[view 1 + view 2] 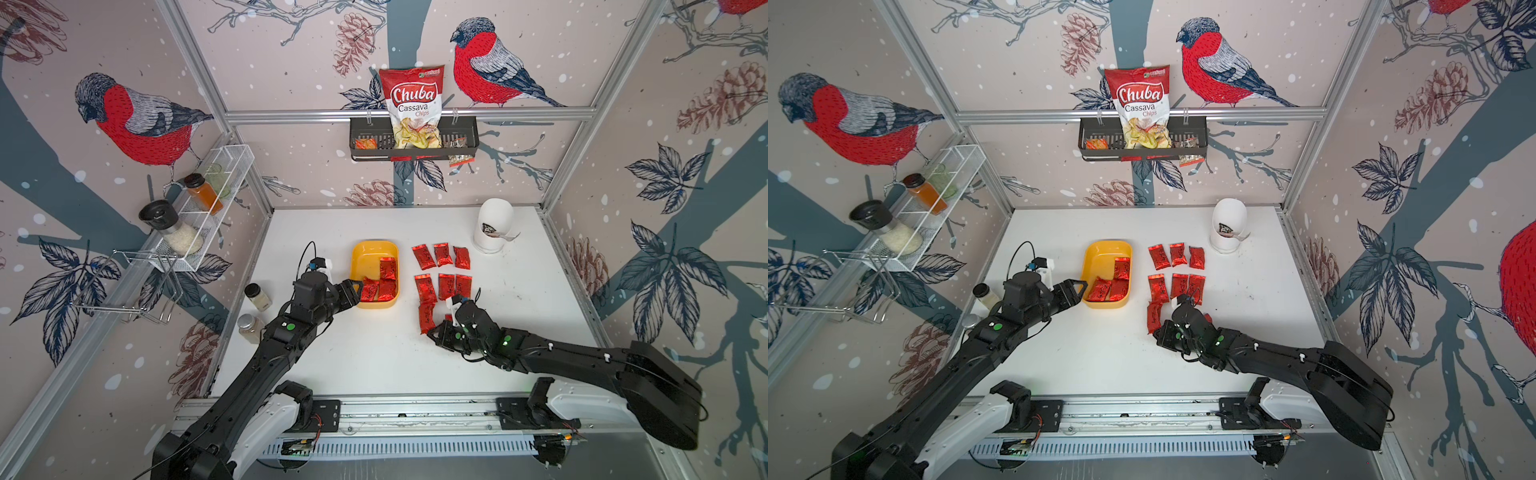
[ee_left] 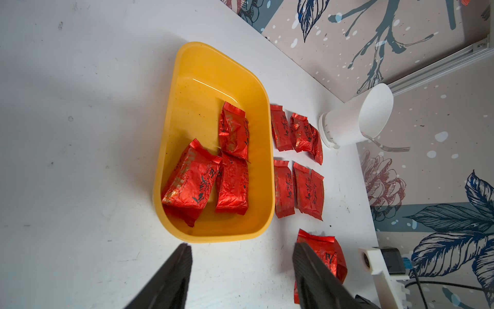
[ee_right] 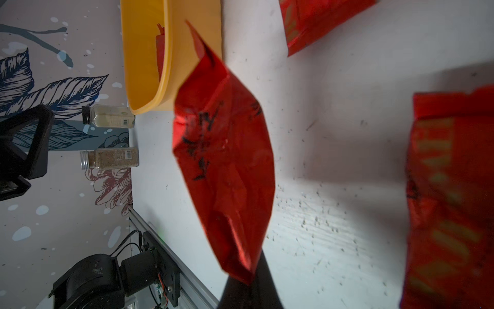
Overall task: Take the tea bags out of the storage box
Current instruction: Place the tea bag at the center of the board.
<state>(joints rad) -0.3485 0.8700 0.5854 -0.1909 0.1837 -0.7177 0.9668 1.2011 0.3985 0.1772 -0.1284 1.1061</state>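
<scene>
Red foil tea bags [image 1: 446,286]: six are laid in two rows on the white table [image 1: 374,353], right of centre in both top views, apparently for tidy sorting. Three lie in the yellow storage box [image 1: 368,259], mid-frame. One sachet [image 3: 224,160] is pinched by its end in the closed right gripper [image 3: 251,283], judged bound for a third row. The left gripper [image 2: 242,244] is held spread and empty at the box's rim, seemingly for the next pick.
</scene>
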